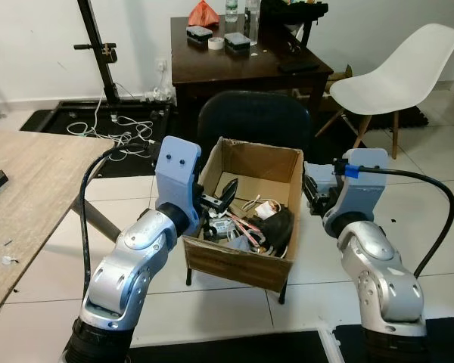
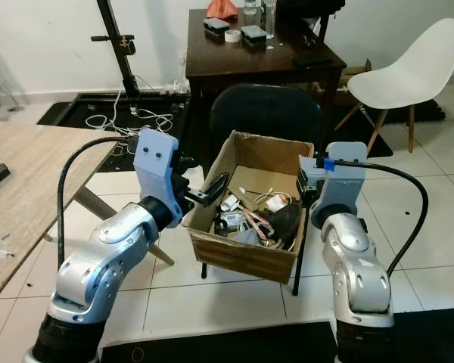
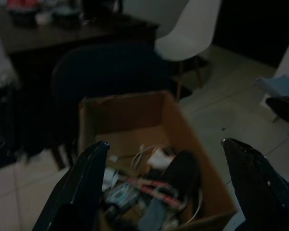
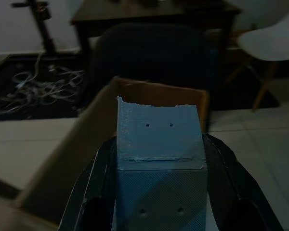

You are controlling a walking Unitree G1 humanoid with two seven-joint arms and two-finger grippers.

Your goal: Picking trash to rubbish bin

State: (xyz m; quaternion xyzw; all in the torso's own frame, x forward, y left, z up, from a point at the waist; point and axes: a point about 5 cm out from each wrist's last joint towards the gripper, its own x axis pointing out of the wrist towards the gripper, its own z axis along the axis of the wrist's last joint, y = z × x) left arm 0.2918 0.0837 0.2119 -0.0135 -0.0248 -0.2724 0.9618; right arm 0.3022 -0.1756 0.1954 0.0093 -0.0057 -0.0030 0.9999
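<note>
A dark brown wooden surface (image 1: 242, 64) stands at the upper middle, carrying a roll of white tape (image 1: 216, 43), small black boxes (image 1: 200, 32) and an orange-red bag (image 1: 204, 13). A white moulded plastic chair (image 1: 405, 72) sits at upper right. White cables (image 1: 98, 125) tangle on the floor by a black stand (image 1: 98, 45) at upper left. A pale wooden surface (image 1: 23, 189) fills the left edge.

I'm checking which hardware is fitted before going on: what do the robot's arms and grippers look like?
Both arms are glossy silver with rounded segments. Each ends in a pale blue wrist housing; the left housing has two small dark holes. A thick black cable loops to each wrist, and the right cable has a blue clip. The left gripper has two long, tapering black fingers. The right gripper has curved black fingers.
</note>
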